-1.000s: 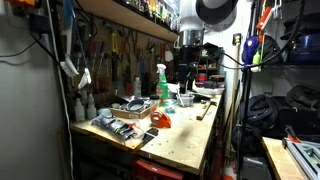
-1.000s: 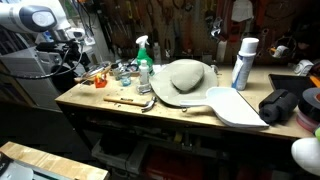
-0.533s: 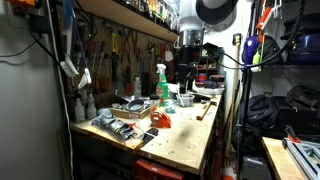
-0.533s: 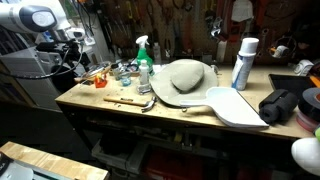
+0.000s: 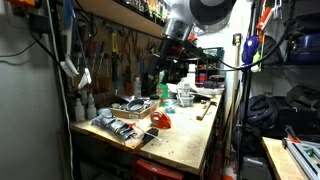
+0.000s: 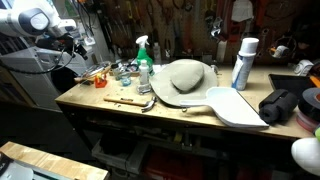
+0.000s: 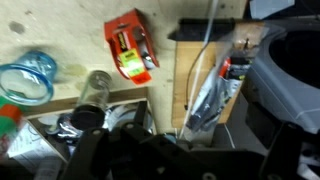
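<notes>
Orange tool, label blurred, lies below hand; open or closed, cannot tell.

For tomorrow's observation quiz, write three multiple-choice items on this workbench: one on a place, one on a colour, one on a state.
1. In the wrist view, where does the orange tool lie?
A. In a tray
B. On the bare wood of the bench
C. On a wall shelf

2. What colour is the body of the spray bottle?
A. Green
B. Red
C. Black

3. How is the white can placed?
A. Lying on its side
B. Leaning on the wall
C. Standing upright

Answers:
1 B, as wood shows all round the tool.
2 A, as the body is green in both exterior views.
3 C, as it stands straight on its base with the cap on top.
</notes>
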{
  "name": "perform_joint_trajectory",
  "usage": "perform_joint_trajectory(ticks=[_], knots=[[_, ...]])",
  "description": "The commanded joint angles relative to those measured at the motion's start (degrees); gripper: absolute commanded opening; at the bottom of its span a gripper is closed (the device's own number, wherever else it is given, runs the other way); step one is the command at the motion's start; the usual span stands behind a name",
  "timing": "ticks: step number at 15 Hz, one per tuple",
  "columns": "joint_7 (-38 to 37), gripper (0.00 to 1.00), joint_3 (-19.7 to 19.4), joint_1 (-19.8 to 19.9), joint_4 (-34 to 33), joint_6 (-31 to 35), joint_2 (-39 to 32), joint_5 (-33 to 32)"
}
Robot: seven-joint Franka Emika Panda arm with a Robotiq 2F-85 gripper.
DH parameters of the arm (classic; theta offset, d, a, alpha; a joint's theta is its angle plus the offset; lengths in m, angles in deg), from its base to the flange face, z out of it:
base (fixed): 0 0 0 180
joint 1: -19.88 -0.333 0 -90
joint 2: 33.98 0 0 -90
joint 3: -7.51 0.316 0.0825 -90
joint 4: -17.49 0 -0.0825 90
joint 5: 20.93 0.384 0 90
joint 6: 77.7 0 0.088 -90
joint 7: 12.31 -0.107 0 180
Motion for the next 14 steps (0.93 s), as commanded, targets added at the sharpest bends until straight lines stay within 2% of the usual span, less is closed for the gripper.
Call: perform_joint_trajectory(ticks=[1,2,4,5,8,14], knots=[[-12.5,1.0,5.8,0.3,-5.2,8.5,-7.8,-8.5],[-15.8,1.0,7.2,1.1,-7.3,9.1,-10.0,-12.7],[-20.6,1.0,7.2,0.7,-12.8,7.5,-14.1,-16.9],[-16.8,1.0,6.7,-0.1,-7.6,8.1,-9.5,-13.0],[-18.9,1.0,6.8,0.2,-12.1,8.1,-13.5,-15.1],[-18.4,1.0,6.3,0.8,-13.6,8.5,-14.0,-15.6]])
